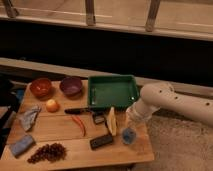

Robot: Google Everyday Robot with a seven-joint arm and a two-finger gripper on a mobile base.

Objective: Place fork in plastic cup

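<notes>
The small light-blue plastic cup (128,135) stands upright near the table's front right corner. My gripper (131,119), at the end of the white arm (165,102) that reaches in from the right, hangs just above the cup and points down at it. I cannot make out the fork; it may be hidden at the gripper.
A green tray (113,92) sits at the back right of the wooden table (65,132). An orange bowl (40,87), a purple bowl (71,86), an orange fruit (52,105), a black-handled knife (80,110), a red chili (79,125), a yellow wedge (111,121), a black block (101,141), grapes (47,153), a blue sponge (21,145) and a cloth (29,118) lie to the left.
</notes>
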